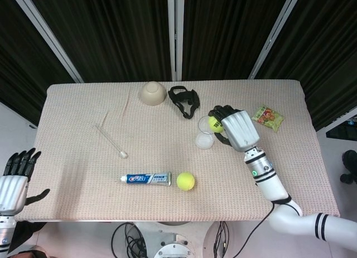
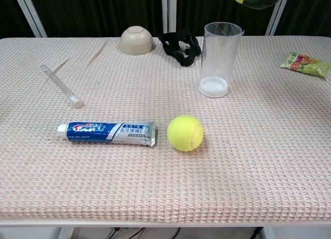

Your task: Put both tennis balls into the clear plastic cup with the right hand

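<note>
At the near left corner, off the worktop (image 1: 312, 157) edge, the left hand (image 1: 15, 177) hangs with its fingers spread and nothing in them. On the near part of the woven cloth lies a toothpaste tube (image 2: 107, 132), cap to the left, and just beside its crimped end sits one tennis ball (image 2: 185, 132), free on the surface and untouched. Farther left and a little deeper, a clear test tube (image 2: 62, 86) lies slanted, well apart from the rest.

Past the middle stands the clear plastic cup (image 2: 219, 59), upright, open mouth up, with no ball inside. The right hand (image 1: 233, 127) hovers above and just to the right of its rim, fingers curled around the second tennis ball (image 1: 216, 123), gripping it in the air; in the chest view only the ball's underside and dark fingertips show at the top edge.

To the right, near the far side, lies a green snack packet (image 2: 305, 63). At the far edge an overturned beige bowl (image 2: 137, 40) rests beside a black strap (image 2: 180, 46), which lies just left of and behind the cup.
</note>
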